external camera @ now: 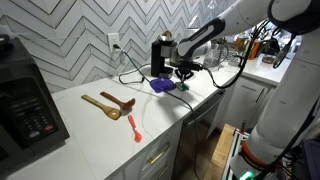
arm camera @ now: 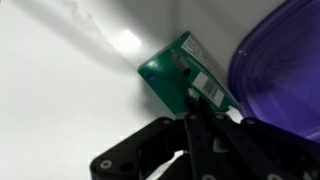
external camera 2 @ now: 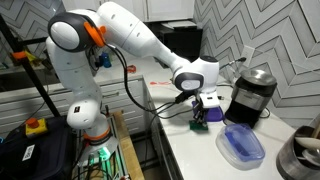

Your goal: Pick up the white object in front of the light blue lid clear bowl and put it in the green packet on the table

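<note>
The green packet (arm camera: 168,70) lies flat on the white counter, its barcode label towards the purple-blue flat container (arm camera: 285,70). It also shows in an exterior view (external camera 2: 200,125). My gripper (arm camera: 192,102) hangs just above the packet's near edge with its fingers drawn together; it shows in both exterior views (external camera 2: 200,112) (external camera: 184,76). I cannot make out a white object between the fingertips. The light blue lid clear bowl is in view in an exterior view.
A black appliance (external camera 2: 250,95) stands behind the purple-blue container (external camera 2: 243,146), and a metal pot (external camera 2: 300,152) is at the far edge. Wooden spoons (external camera: 108,104) and a red-pink utensil (external camera: 134,128) lie further along the counter (external camera: 90,125).
</note>
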Motion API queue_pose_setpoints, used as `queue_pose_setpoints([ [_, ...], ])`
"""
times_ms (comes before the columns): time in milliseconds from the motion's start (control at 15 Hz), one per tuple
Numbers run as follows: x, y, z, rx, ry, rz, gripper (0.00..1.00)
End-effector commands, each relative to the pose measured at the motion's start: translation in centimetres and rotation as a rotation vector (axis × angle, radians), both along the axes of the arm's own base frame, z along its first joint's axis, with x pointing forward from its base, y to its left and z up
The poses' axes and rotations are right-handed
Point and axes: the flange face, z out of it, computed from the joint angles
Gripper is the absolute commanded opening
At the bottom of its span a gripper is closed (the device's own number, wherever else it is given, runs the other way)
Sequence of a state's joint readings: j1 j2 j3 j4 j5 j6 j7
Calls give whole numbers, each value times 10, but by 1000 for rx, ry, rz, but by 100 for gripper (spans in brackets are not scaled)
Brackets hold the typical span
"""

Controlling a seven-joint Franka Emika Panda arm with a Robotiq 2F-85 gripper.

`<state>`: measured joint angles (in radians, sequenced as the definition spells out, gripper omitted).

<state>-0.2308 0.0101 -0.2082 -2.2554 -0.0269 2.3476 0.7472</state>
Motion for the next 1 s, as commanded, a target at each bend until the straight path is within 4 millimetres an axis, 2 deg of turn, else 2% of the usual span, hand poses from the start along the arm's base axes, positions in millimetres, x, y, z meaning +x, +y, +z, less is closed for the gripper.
queue_pose_setpoints([
  [0, 2, 5, -1, 24, -21, 59, 2],
  [400, 3, 15, -1, 48, -40, 188, 2],
  [933, 4, 23, -5, 136, -49, 157, 2],
])
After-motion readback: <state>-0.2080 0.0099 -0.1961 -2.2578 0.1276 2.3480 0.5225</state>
